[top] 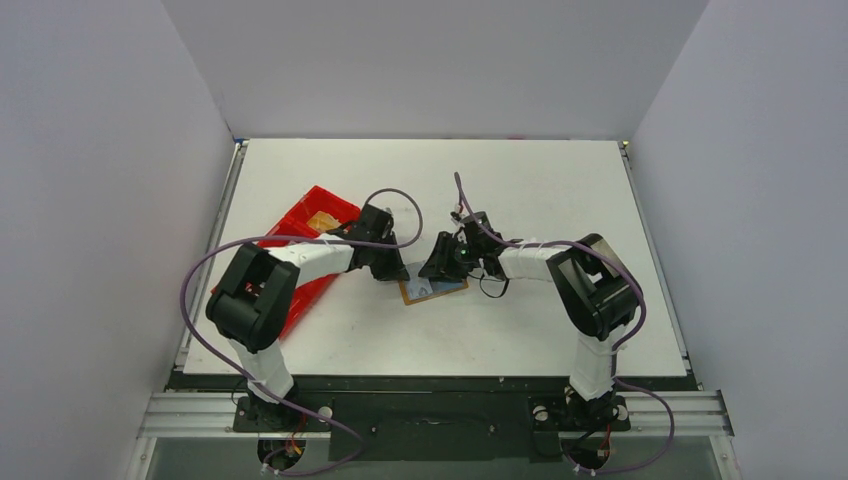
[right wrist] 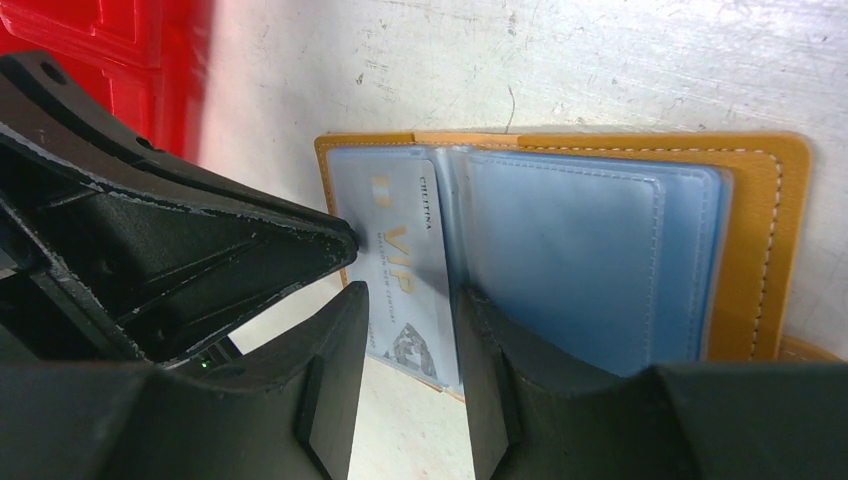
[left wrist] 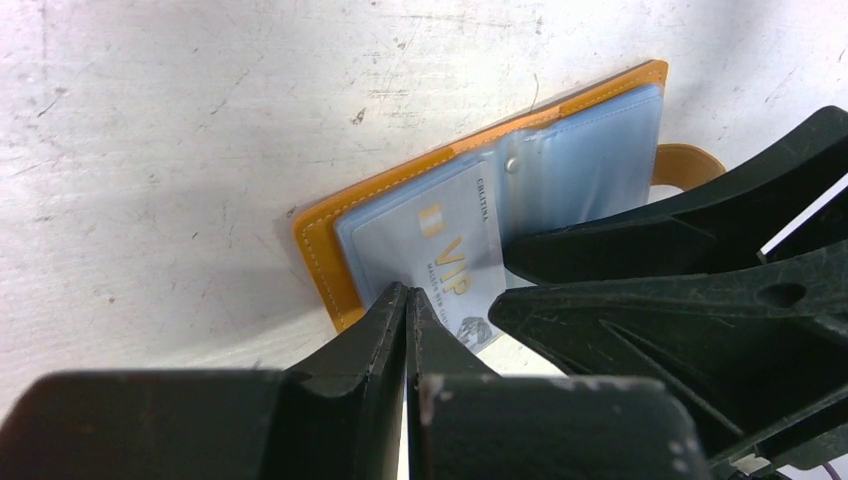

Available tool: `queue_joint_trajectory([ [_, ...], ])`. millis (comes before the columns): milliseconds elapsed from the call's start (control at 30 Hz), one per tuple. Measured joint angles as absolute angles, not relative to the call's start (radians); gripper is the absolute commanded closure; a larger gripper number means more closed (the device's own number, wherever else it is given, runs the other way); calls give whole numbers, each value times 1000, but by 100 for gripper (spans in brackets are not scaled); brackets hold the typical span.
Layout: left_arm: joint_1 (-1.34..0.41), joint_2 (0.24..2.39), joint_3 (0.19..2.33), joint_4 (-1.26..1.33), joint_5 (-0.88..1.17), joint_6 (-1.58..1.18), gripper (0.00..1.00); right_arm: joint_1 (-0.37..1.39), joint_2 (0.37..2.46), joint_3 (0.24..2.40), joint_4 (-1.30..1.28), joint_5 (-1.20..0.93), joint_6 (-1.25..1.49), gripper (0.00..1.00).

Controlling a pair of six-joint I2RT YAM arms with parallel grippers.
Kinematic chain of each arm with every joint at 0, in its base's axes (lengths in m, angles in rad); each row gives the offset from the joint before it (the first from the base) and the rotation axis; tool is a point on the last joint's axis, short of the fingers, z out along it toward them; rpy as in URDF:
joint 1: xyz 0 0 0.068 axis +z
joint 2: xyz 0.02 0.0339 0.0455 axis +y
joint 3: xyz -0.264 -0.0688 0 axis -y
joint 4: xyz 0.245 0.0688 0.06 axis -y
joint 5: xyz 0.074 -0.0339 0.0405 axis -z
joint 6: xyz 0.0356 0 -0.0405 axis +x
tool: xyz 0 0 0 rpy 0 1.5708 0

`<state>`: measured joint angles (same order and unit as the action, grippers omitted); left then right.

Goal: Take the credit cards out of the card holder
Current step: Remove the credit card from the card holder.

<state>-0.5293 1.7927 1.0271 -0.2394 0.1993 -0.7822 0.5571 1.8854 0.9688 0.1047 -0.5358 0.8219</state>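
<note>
My right gripper: jaws partly open, one finger on each side of a pale blue-grey credit card with gold "VIP" lettering. Nothing is clamped as far as I can see.

My left gripper: fingers closed flat against each other, tips down at the edge of that same card, where it meets the tan border. I cannot tell whether they pinch the edge or only press there. The two grippers sit almost tip to tip.

The card sits in a clear sleeve of the card holder. The neighbouring sleeve page looks pale blue; contents unclear.

The holder lies opened flat on the white table, stitched border showing all round, with a strap tab sticking out from one side.

A red tray lies near the holder on my left gripper's side, with bare table between them.
</note>
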Motion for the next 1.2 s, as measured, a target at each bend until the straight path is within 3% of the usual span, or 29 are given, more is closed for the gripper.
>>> queue_joint_trajectory([
  [733, -542, 1745, 1007, -296, 181, -772, 100, 555, 1885, 949, 141, -548, 830, 66],
  [1200, -545, 1783, 1028, -300, 184, -773, 100, 540, 1890, 918, 178, -558, 859, 86],
])
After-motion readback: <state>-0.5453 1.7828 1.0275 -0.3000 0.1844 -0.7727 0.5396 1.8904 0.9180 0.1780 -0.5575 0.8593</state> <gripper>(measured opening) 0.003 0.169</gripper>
